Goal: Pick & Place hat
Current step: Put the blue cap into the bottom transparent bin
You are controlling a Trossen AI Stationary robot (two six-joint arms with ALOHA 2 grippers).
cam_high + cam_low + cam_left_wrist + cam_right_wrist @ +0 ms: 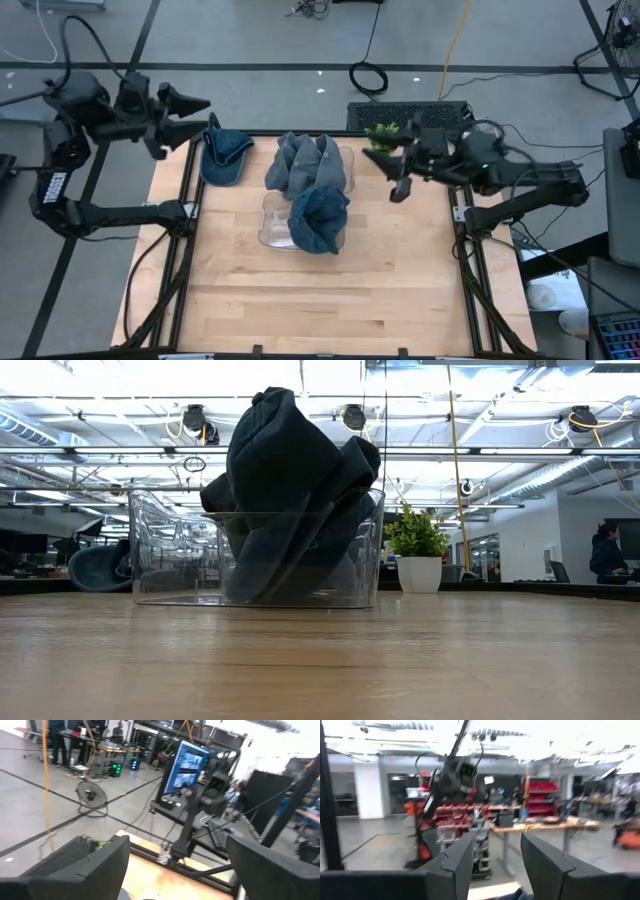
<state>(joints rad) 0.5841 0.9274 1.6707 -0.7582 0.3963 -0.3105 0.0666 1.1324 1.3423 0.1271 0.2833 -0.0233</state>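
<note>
A dark blue hat (318, 220) sits crumpled in the nearer clear bin (268, 225), sticking up above its rim (290, 480). Grey-blue hats (308, 165) fill a second clear bin (349, 165) just behind it. Another blue hat (225, 155) lies on the table's far left corner (100, 568). My left gripper (205, 113) hangs open and raised beside that corner, nothing between its fingers (177, 865). My right gripper (388, 172) is raised at the far right, right of the bins, open and empty (497, 865).
A small green plant in a white pot (383, 135) (418, 555) stands at the table's far edge, close to my right gripper. The near half of the wooden table (320, 300) holds no objects. A person (605, 550) sits far back in the room.
</note>
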